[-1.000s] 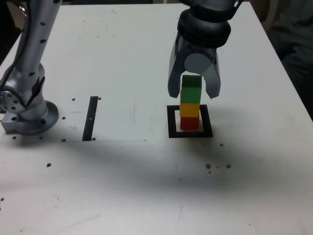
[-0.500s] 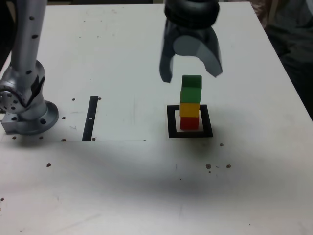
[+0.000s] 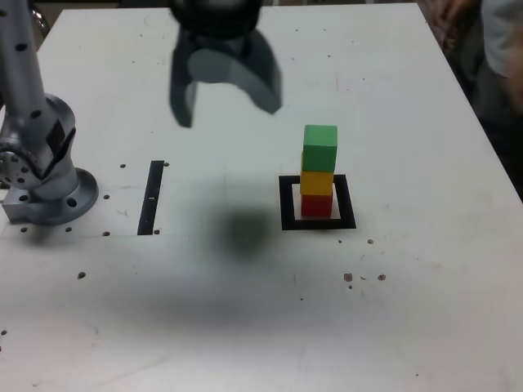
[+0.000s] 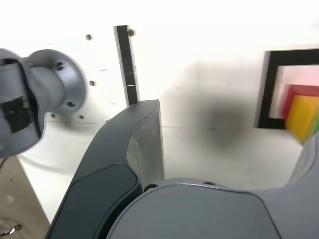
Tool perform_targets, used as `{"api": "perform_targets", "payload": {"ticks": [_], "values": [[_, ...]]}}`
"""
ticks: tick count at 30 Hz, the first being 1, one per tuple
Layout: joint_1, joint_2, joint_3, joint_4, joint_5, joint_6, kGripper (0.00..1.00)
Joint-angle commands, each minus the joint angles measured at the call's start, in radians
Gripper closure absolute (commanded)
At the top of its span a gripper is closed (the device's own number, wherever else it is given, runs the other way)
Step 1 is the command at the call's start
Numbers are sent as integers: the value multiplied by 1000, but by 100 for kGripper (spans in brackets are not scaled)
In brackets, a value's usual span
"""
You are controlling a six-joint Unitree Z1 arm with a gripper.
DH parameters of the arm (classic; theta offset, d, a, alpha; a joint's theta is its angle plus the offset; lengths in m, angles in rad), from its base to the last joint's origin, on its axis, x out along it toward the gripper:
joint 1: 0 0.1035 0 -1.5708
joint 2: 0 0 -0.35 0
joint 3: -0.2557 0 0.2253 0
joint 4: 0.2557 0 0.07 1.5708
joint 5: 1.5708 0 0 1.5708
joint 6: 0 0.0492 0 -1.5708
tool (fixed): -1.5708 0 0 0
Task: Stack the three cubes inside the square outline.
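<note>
The three cubes stand as one upright tower in the exterior view: the green cube (image 3: 320, 147) on the yellow cube (image 3: 317, 181) on the red cube (image 3: 317, 204). The tower sits within the square outline (image 3: 287, 204). My gripper (image 3: 229, 114) hangs open and empty above the table, well off to the exterior view's left of the tower and touching nothing. In the wrist view one of its fingers (image 4: 144, 142) fills the foreground. Beyond it I see the square outline (image 4: 271, 84) with the red cube (image 4: 299, 94) and the yellow cube (image 4: 304, 117) at the frame's edge.
A narrow black strip (image 3: 152, 196) lies on the white table (image 3: 245, 327), near the arm's grey base (image 3: 45, 180) at the exterior view's left. A person's sleeve (image 3: 494, 49) shows past the table's far right corner. Small dark specks dot the tabletop.
The gripper rose off the green cube and swung away to the exterior view's left. The tower stayed standing inside the outline.
</note>
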Motion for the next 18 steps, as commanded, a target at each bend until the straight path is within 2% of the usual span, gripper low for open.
{"api": "perform_targets", "payload": {"ticks": [1, 12, 18], "values": [[-1, -26, 53, -28, -6, -5, 0], [-1, -125, 397, -244, -51, -20, 0], [-1, -148, 530, -336, -70, -22, 0]]}}
